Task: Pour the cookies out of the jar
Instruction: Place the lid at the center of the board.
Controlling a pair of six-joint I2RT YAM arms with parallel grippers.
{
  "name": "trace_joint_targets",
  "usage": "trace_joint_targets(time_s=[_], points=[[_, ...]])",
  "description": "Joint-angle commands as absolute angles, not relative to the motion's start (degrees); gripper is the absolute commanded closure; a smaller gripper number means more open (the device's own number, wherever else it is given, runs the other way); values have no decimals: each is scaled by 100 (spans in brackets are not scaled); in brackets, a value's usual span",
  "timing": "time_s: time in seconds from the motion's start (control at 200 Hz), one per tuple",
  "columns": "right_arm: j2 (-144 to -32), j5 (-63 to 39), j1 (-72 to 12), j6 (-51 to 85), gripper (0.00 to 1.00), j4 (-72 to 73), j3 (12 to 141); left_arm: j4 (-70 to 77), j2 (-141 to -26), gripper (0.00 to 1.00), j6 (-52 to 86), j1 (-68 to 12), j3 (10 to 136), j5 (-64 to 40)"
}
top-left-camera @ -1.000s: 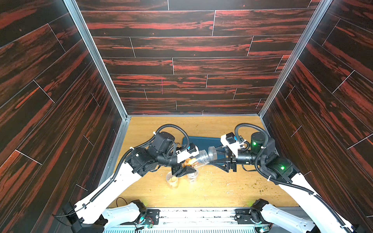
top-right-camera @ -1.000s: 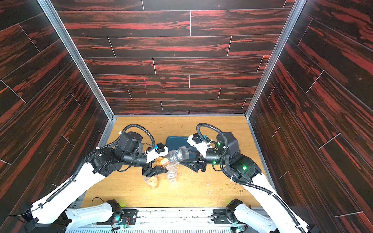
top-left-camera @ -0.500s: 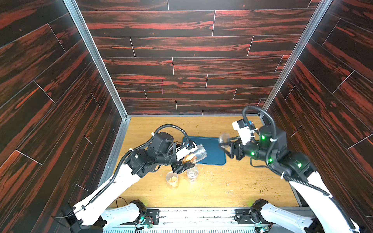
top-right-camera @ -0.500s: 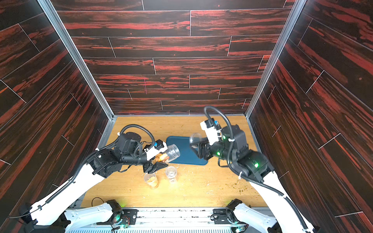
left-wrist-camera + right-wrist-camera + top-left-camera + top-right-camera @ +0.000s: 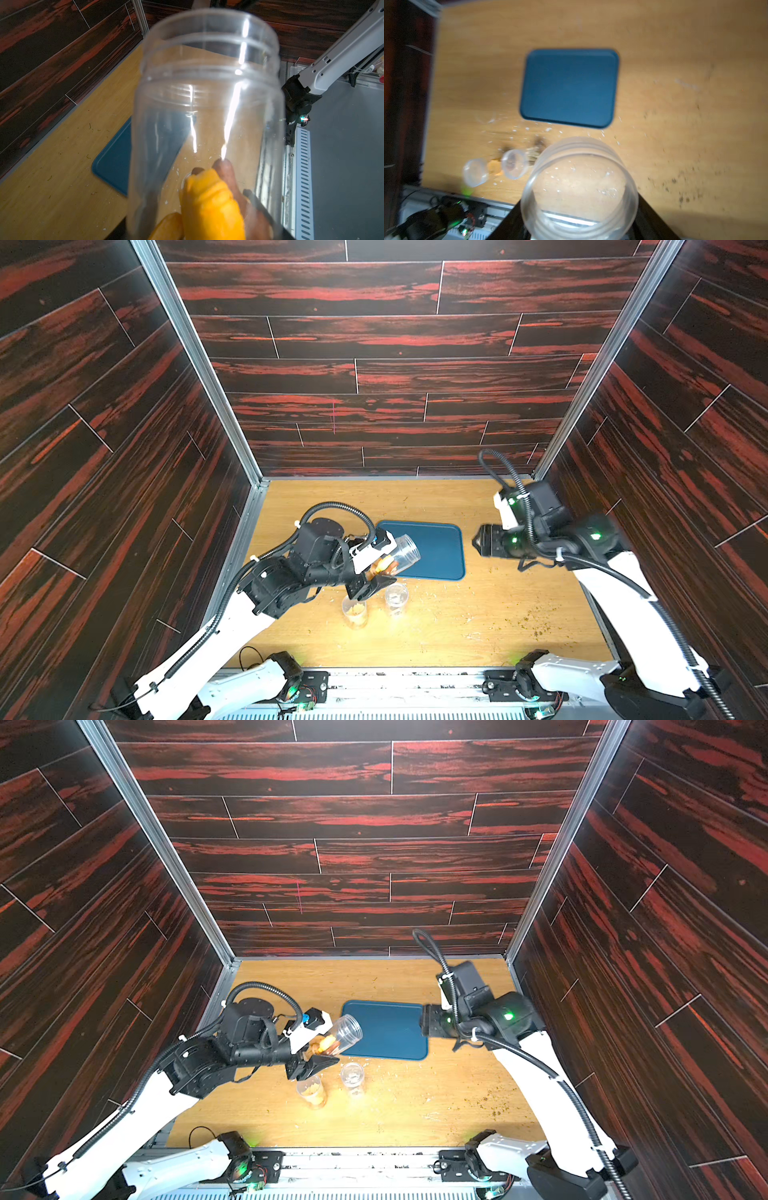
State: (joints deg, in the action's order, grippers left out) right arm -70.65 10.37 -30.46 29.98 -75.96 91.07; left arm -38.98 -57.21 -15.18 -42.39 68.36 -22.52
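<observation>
Where jar (image 5: 406,548) tilts, cookies (image 5: 209,203) sit — yellow, brown.

Blue tray (image 5: 440,549), two clear cups (image 5: 396,598) nearby (crumbs (image 5: 530,621) litter table (image 5: 457,635))

Tray (image 5: 441,548): on the table (image 5: 457,635), mid-width, toward the back.
Jar (image 5: 402,552): in my left gripper (image 5: 376,570), off the table, tipped, mouth toward the tray; from above it overlaps the tray's left edge.
Cookies (image 5: 209,207): in the jar, at its bottom end by my fingers.
Left cup (image 5: 354,611): on the table before the tray's near left corner.
Right cup (image 5: 395,597): just beside it.
Lid (image 5: 579,187): in my right gripper (image 5: 478,540), right of the tray, well apart from the jar.
Crumbs (image 5: 528,620): on the table, before the tray and rightward.
</observation>
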Motion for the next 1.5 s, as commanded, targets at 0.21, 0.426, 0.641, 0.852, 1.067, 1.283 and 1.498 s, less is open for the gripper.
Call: trace_joint_targets(time_s=[0.21,0.426,0.641,0.852,1.067,1.283,1.498], points=[[-6616,235,-1800,3124,32,-7075,7010,-3903,-5286,100,-1349,-4236,6604,-2322],[-6669,-121,-1197,3165,33,-6431,5898,-3985,-5125,100,-1318,-4233,6465,-2264],[-7017,-224,-639,3035,33,-5906,5212,-4031,-5041,100,-1214,-4236,6417,-2261],[-7492,-85,-513,3046,33,-5608,5200,-3978,-5000,100,-1150,-4230,6341,-2235],[-7989,20,-475,3232,32,-5198,4884,-3975,-5045,100,-1134,-4236,6355,-2239],[-8319,170,-328,3337,30,-4850,4626,-4058,-4993,100,-1133,-4232,6380,-2178],[-8555,68,-301,3358,28,-4644,4518,-4126,-4865,100,-1116,-4237,6311,-2112]])
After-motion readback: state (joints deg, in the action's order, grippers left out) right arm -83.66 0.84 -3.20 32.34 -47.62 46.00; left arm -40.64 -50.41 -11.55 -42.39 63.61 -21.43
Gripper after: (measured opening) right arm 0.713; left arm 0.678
